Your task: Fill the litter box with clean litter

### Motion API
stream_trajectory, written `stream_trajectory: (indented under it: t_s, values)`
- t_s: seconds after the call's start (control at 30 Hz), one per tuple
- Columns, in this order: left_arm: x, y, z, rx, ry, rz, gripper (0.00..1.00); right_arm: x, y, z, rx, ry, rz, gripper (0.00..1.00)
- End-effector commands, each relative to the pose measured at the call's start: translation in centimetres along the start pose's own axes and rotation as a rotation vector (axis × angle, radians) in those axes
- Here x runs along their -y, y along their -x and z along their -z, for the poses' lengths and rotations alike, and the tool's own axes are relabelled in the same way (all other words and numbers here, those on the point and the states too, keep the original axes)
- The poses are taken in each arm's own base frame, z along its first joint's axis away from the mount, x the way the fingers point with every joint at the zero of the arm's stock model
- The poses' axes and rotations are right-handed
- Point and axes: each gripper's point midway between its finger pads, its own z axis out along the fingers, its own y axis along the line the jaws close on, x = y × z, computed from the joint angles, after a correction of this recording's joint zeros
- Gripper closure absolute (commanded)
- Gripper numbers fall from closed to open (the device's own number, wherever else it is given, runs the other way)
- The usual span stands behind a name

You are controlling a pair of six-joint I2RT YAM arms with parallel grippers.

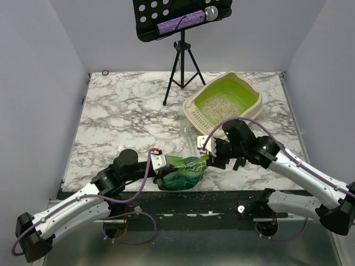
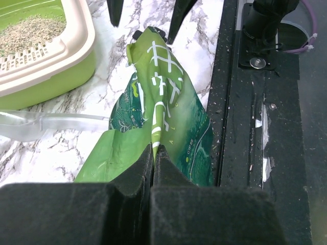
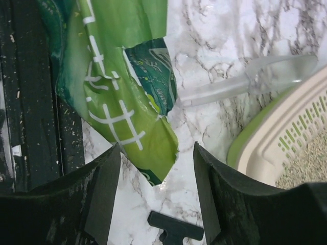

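Bag [image 2: 158, 127] print unreadable (white grid lines).

From the overhead camera I see the litter box [image 1: 252, 100] sitting flat on the marble tabletop at about one o'clock from the table's centre, turned at an angle so its long axis runs from seven to one o'clock. It is a roughly rectangular tray with rounded corners, a beige rim and a lime-green inside. A slotted beige strip runs along its end at seven o'clock. The clean litter [image 1: 220, 106] lies inside as a shallow patch of pale grey-beige granules, gathered toward the slotted end, with bare green floor showing toward one o'clock. My left wrist camera catches the granules behind the slotted strip.
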Motion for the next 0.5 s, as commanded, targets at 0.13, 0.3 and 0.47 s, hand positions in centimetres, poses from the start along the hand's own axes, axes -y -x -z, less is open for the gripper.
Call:
stream_trajectory:
  t_s: [0.13, 0.3, 0.47]
  values:
    - [-0.7, 2.2, 0.4, 0.068, 0.045, -0.051, 1.00, -2.1, 2.4, -0.7, 0.060, 0.227, 0.063, 0.36]
    - [-0.7, 2.3, 0.4, 0.067, 0.039, -0.050, 1.00, -3.2, 1.3, -1.6, 0.030, 0.296, 0.032, 0.40]
    - [-0.6, 2.3, 0.5, 0.068, 0.041, -0.053, 1.00, -4.4, 0.5, -2.2, 0.031, 0.344, 0.001, 0.42]
